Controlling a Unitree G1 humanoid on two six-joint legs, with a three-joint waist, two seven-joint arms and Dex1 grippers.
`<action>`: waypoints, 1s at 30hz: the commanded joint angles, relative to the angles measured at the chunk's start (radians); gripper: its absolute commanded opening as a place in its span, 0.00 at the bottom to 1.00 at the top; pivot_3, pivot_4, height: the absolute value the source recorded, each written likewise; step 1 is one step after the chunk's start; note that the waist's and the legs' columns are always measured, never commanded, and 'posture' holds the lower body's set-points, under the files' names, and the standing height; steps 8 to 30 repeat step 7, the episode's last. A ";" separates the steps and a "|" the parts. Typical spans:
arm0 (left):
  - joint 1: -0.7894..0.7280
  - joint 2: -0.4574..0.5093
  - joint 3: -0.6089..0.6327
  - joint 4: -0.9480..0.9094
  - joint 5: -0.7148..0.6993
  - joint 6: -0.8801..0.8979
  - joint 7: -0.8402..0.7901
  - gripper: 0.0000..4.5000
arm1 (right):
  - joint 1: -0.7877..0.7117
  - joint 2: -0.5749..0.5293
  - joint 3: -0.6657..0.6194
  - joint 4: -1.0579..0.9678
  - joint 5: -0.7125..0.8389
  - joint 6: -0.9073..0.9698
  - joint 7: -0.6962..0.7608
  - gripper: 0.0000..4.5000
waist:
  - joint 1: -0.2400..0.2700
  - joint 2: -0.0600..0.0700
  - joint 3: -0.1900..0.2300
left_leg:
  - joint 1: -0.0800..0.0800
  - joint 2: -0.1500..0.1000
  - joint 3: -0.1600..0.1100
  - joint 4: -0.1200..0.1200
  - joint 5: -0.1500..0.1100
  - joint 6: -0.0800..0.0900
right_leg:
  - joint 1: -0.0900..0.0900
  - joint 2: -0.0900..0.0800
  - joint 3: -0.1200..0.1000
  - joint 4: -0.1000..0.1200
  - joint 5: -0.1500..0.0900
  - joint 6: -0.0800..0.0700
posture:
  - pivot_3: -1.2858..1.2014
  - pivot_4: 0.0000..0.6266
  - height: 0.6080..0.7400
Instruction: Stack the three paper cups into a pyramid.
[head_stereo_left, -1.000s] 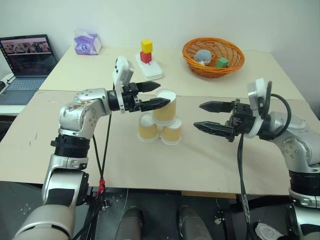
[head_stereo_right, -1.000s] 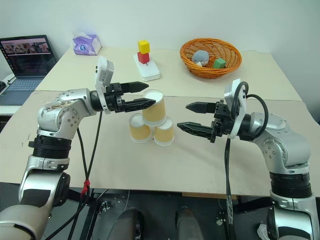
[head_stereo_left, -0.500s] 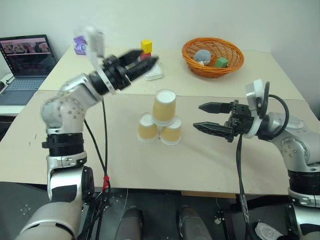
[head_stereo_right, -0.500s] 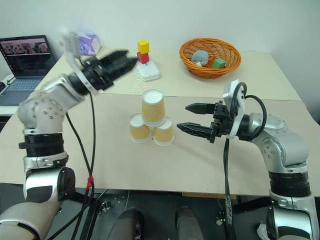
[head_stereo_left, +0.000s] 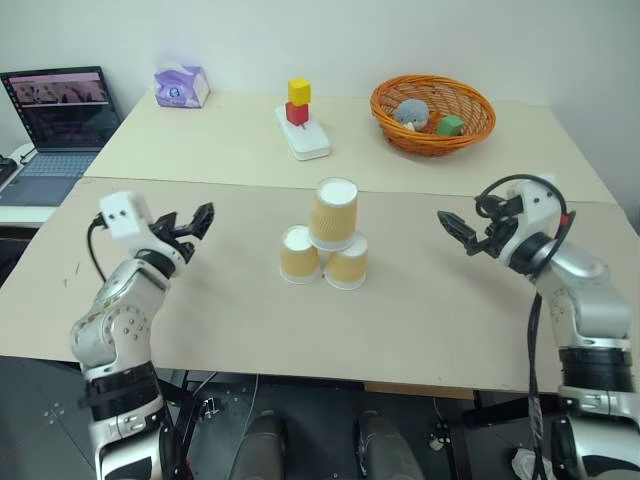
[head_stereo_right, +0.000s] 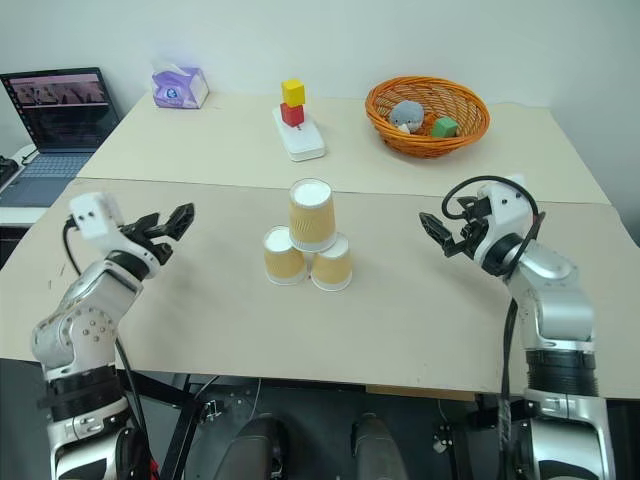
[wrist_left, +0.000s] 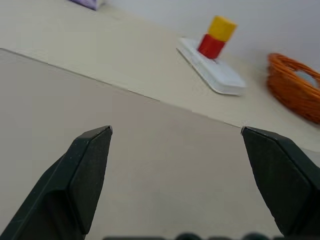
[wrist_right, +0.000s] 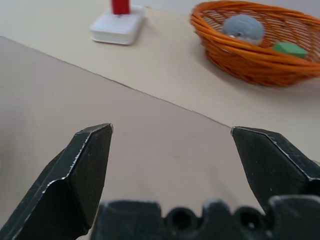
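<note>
The three paper cups stand mouth-down as a pyramid in the middle of the near table. Two tan cups (head_stereo_left: 298, 256) (head_stereo_left: 348, 266) sit side by side, and the third cup (head_stereo_left: 334, 212) rests on top of them. My left gripper (head_stereo_left: 190, 224) hovers far to their left, open and empty, pointing forward. My right gripper (head_stereo_left: 457, 232) hovers to their right, also open and empty. In the left wrist view the gripper (wrist_left: 176, 131) has bare table between its spread black fingers, and so does the gripper (wrist_right: 171, 129) in the right wrist view.
On the far table stand a white base with a red and yellow block stack (head_stereo_left: 297, 100), an orange basket (head_stereo_left: 430, 142) holding small toys, and a purple tissue box (head_stereo_left: 182, 87). A laptop (head_stereo_left: 60, 100) sits at the far left. A seam (head_stereo_left: 240, 184) joins the two tables.
My left gripper swung from beside the top cup up, then out to the left and down. My right gripper drew away to the right and turned forward. The cups stayed put.
</note>
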 joint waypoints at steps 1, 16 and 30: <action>0.073 -0.013 0.003 -0.049 0.048 -0.078 0.029 0.98 | 0.064 0.041 -0.073 -0.070 -0.047 -0.052 -0.149 1.00 | 0.001 0.000 0.000 | 0.000 -0.001 0.000 0.000 0.000 0.000 | 0.000 -0.001 0.000 0.000 0.000 0.000 | 0.52 0.24 0.44; 0.158 -0.018 -0.033 -0.040 0.111 -0.179 0.016 0.98 | 0.154 0.159 -0.088 -0.139 -0.089 -0.087 -0.302 1.00 | -0.005 0.000 0.000 | -0.001 0.000 0.000 0.000 0.000 0.000 | -0.001 0.000 0.000 0.000 0.000 0.000 | 0.52 0.24 0.44; 0.158 -0.018 -0.033 -0.040 0.111 -0.179 0.016 0.98 | 0.154 0.159 -0.088 -0.139 -0.089 -0.087 -0.302 1.00 | -0.005 0.000 0.000 | -0.001 0.000 0.000 0.000 0.000 0.000 | -0.001 0.000 0.000 0.000 0.000 0.000 | 0.52 0.24 0.44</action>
